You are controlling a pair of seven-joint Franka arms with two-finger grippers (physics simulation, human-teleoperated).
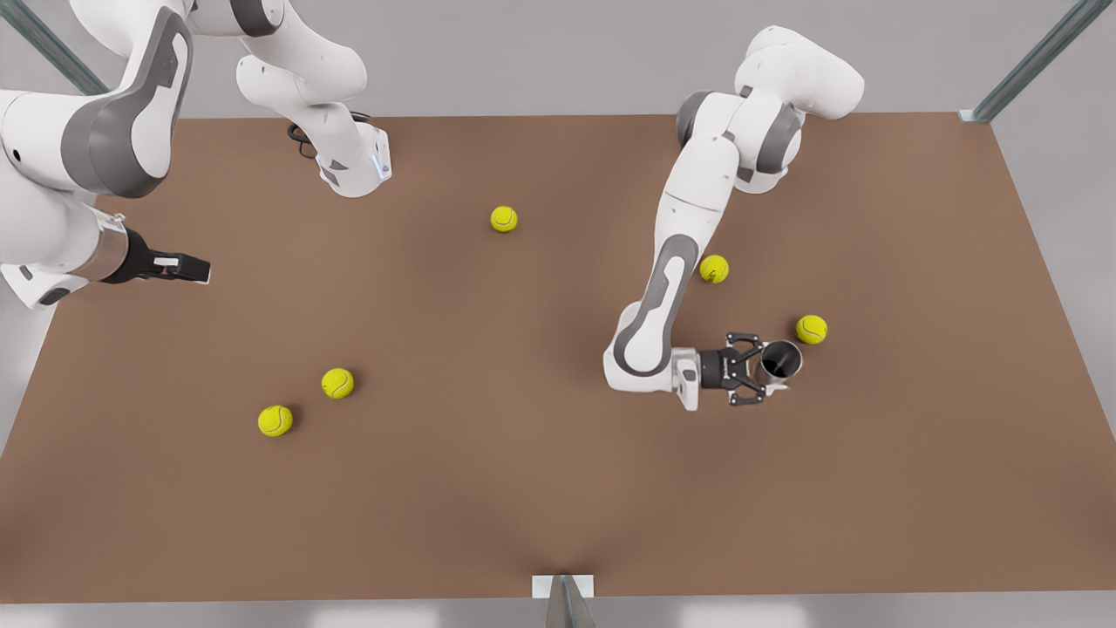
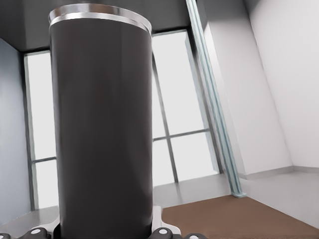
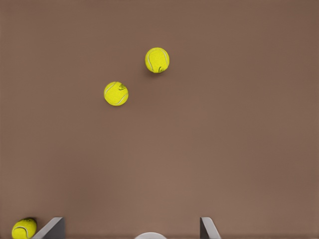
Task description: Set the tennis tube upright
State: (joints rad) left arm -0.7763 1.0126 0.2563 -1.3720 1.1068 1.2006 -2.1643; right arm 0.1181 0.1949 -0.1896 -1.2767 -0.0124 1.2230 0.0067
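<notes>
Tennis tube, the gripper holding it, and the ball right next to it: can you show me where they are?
tennis tube [image 1: 781,358]: front view, on its dark open mouth.
left gripper [image 1: 757,377]: front view, between its fingertips at the tube.
nearest tennis ball [image 1: 811,329]: front view, on its yellow middle.

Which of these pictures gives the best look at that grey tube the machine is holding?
The left wrist view: the tennis tube stands upright right ahead, its dark wall and shiny rim plain. The front view looks down into its dark open mouth, held in the left gripper. The right wrist view looks at tennis balls on the table instead.
</notes>
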